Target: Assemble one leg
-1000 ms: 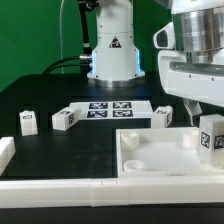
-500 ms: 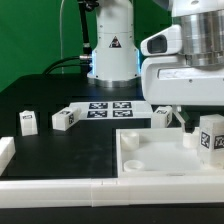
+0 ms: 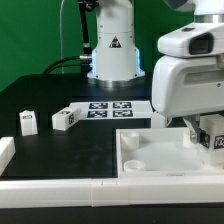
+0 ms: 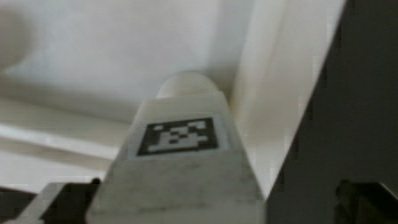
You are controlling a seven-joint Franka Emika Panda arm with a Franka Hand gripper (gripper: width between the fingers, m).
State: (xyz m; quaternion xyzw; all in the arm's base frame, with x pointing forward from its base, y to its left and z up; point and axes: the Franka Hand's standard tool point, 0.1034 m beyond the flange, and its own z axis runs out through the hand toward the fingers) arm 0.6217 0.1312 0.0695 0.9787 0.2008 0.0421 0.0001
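A leg point(image 3: 214, 137), a small white block with a black-and-white tag, stands upright at the exterior view's right, at the right rim of the large white tray-like part point(image 3: 150, 158). My gripper point(image 3: 205, 133) has come down over it and hides a small part of it. In the wrist view the leg point(image 4: 182, 150) fills the middle, tag facing the camera. The dark fingertips point(image 4: 64, 204) stand on either side of it with gaps, so my gripper point(image 4: 210, 206) is open around it. Two more legs point(image 3: 28, 122) point(image 3: 64, 119) lie on the black table at the exterior view's left.
The marker board point(image 3: 108, 107) lies at the table's middle, in front of the robot base point(image 3: 112, 55). A long white bar point(image 3: 80, 190) runs along the front edge. A white piece point(image 3: 5, 150) sits at the far left.
My gripper has come down and slightly toward the exterior view's right, over the leg by the tray. It now hides the top part of the leg next to the marker board. The legs have not moved.
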